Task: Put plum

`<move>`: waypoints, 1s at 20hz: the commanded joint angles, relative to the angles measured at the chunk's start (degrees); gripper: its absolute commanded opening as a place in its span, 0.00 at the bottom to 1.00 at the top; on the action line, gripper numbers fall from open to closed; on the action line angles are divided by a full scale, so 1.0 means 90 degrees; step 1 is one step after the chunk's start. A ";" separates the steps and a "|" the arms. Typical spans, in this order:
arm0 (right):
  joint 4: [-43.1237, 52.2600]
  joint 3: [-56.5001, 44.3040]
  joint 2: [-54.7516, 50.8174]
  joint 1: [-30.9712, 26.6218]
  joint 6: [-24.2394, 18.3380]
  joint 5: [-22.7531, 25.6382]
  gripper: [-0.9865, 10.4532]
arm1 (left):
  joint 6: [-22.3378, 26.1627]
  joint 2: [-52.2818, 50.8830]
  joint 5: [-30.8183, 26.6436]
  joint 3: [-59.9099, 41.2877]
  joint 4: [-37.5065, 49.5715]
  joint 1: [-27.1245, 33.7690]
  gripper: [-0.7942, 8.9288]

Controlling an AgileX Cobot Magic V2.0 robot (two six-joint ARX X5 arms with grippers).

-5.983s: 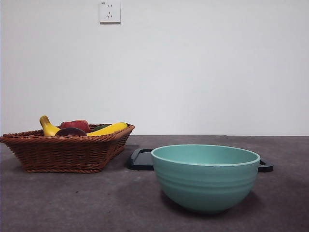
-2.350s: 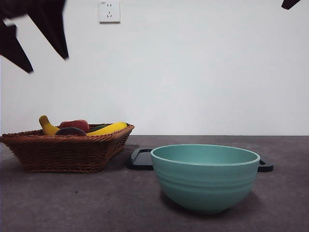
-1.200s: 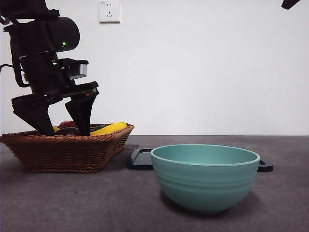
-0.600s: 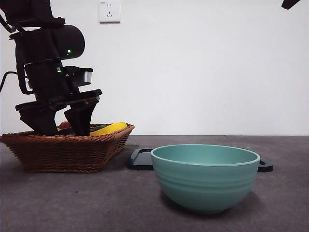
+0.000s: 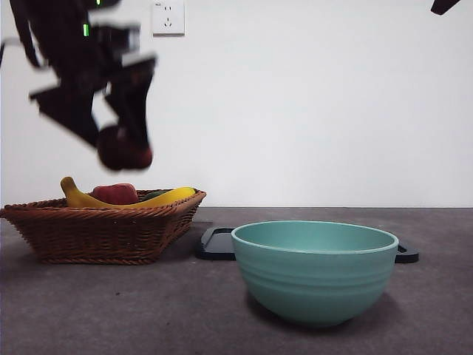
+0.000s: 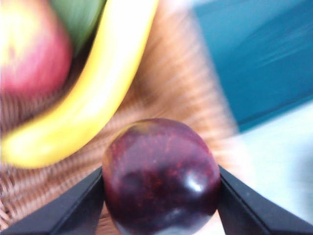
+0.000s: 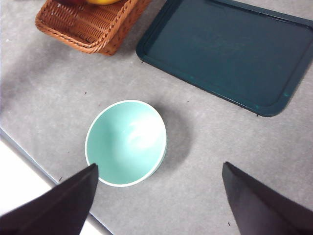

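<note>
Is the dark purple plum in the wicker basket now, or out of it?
Out. The left gripper holds the glossy dark maroon plum between its jaws, in the air above the brown wicker basket.

We cannot read any words, numbers or brand names in these pictures. The white wall socket (image 5: 168, 18) high on the far wall has a tiny grey mark at its top left corner, but it is too small for us to read. The plum (image 6: 161, 176), the fruit in the basket (image 5: 103, 229), the green bowl (image 5: 315, 270) and the dark tray (image 7: 227, 54) have no labels or stickers that we can see. The bench (image 5: 111, 310) has no writing on it. The left wrist picture is blurry, so we could not read small marks there.
</note>
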 commanded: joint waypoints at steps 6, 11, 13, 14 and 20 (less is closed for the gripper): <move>0.0022 0.0129 0.0046 0.0027 0.0051 0.0002 0.44 | -0.0015 -0.0559 0.0391 0.0112 -0.0321 -0.1700 0.36; 0.0017 0.0129 0.0046 0.0027 0.0063 0.0002 0.44 | -0.0015 -0.0027 0.0391 0.0112 0.0114 -0.2778 0.36; 0.0019 0.0129 0.0046 0.0027 0.0070 0.0002 0.44 | -0.0007 0.0289 0.0389 0.0112 0.0216 -0.3050 0.36; 0.0019 0.0129 0.0046 0.0027 0.0073 0.0002 0.44 | 0.0036 0.0444 0.0386 0.0112 0.0265 -0.3140 0.36; 0.0017 0.0129 0.0046 0.0027 0.0073 0.0002 0.44 | 0.0223 0.1406 0.0240 0.0112 0.0559 -0.3490 0.36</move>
